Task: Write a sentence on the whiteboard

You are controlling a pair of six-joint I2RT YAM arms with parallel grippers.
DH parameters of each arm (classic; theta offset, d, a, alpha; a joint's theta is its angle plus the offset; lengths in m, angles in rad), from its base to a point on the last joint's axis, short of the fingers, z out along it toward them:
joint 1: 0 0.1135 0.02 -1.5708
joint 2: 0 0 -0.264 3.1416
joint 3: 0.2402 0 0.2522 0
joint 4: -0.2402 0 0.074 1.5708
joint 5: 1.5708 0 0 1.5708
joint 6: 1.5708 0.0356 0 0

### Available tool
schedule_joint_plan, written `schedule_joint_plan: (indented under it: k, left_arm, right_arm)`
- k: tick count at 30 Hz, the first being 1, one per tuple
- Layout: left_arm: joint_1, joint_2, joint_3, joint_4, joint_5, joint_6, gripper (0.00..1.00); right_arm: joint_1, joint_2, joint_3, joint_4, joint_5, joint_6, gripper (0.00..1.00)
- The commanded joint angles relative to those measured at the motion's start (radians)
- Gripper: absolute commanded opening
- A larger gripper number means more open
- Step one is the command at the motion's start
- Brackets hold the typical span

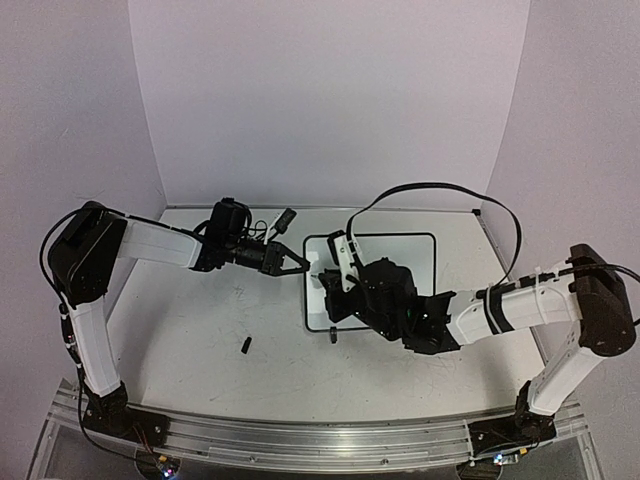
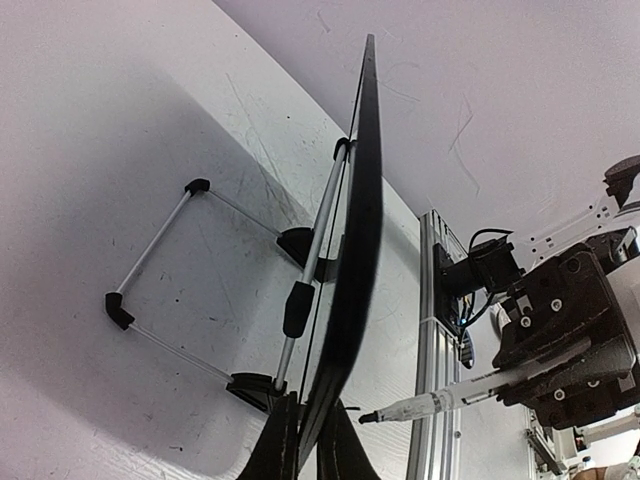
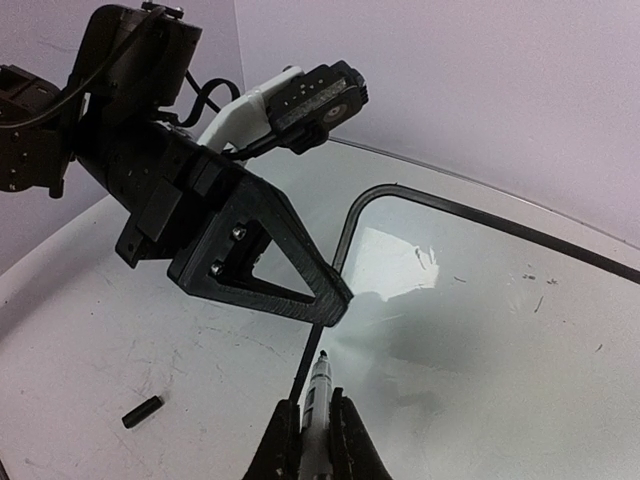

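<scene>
The left gripper (image 3: 330,305) pinches the whiteboard (image 3: 470,290) edge just ahead of the marker (image 3: 320,375) clamped in the right gripper (image 3: 315,415), so I think its tip must lower next.

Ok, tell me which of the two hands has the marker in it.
The right hand: the marker sits clamped between its fingers, tip pointing forward. The left hand has no marker; it is shut on the whiteboard's edge.

The top camera looks down from high on the near side of the whiteboard (image 1: 410,250), over the whole counter (image 1: 190,340). The left wrist camera hugs the whiteboard edge-on, probably from its back. The right wrist camera looks closely along its marker (image 3: 316,410) at the whiteboard's front. All three views share that edge.
</scene>
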Motion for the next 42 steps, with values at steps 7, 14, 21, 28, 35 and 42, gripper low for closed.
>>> schedule_joint_plan:
  k: [7, 14, 21, 28, 35, 42]
  left_arm:
    - [-0.013, -0.032, -0.014, -0.005, 0.026, -0.030, 0.00]
    - [-0.016, -0.033, -0.012, -0.005, 0.029, -0.031, 0.00]
    - [-0.017, -0.036, -0.012, -0.005, 0.029, -0.031, 0.00]
    - [-0.019, -0.037, -0.012, -0.004, 0.030, -0.031, 0.00]
    - [-0.019, -0.041, -0.013, -0.003, 0.030, -0.031, 0.00]
    - [-0.020, -0.043, -0.012, -0.003, 0.030, -0.031, 0.00]
  right_arm:
    - [0.004, 0.029, 0.060, 0.033, 0.044, 0.002, 0.00]
    - [0.005, 0.046, 0.066, 0.048, 0.066, 0.007, 0.00]
    - [0.003, 0.053, 0.067, 0.049, 0.081, 0.009, 0.00]
    - [0.005, 0.065, 0.073, 0.047, 0.089, 0.002, 0.00]
    - [0.003, 0.074, 0.075, 0.028, 0.109, 0.010, 0.00]
    - [0.005, 0.072, 0.066, 0.009, 0.116, 0.029, 0.00]
